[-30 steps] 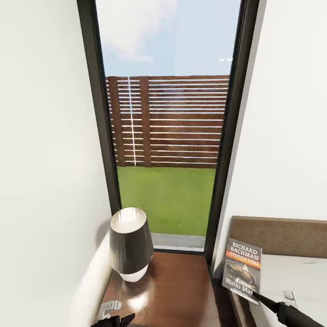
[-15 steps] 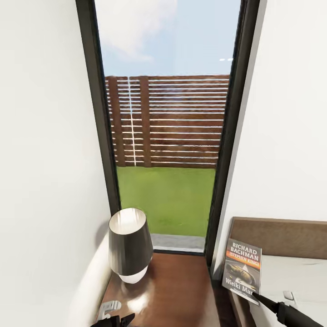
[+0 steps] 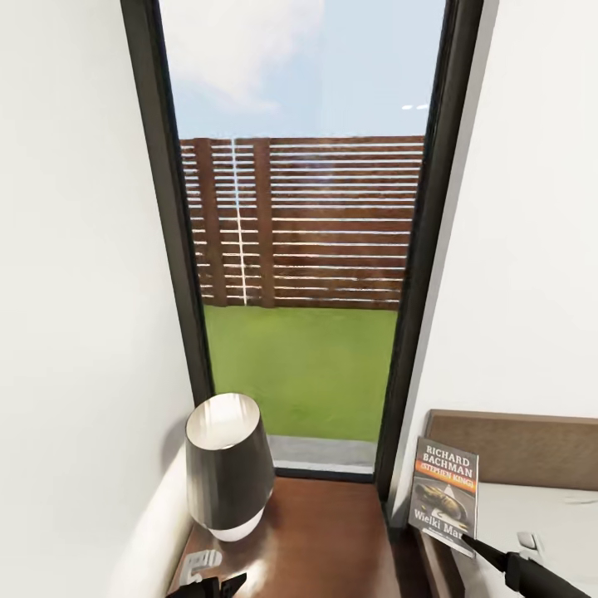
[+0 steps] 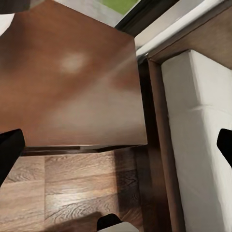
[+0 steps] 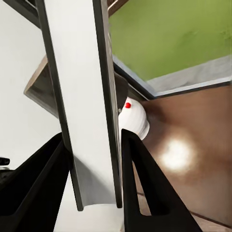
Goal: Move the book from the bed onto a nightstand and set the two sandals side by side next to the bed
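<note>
Beside the nightstand (image 3: 324, 540), the right gripper (image 5: 94, 159) clamps the book (image 3: 444, 494) upright; left gripper (image 4: 116, 145) spread wide.

Right gripper (image 5: 92, 188): two matte-black tapered wedge fingers (image 5: 34, 188). In head view the right arm (image 3: 531, 575) is a slim black rod; left gripper (image 3: 208, 581) black with pale grey bracket.

The head view's lower edge cuts off the nightstand (image 3: 324, 540), the bed (image 3: 531, 515) and most of both arms. The right gripper (image 3: 465, 540) covers the book (image 3: 446, 490)'s lower corner and the title's end. The lamp (image 3: 226, 469) hides the nightstand's back corner.
</note>
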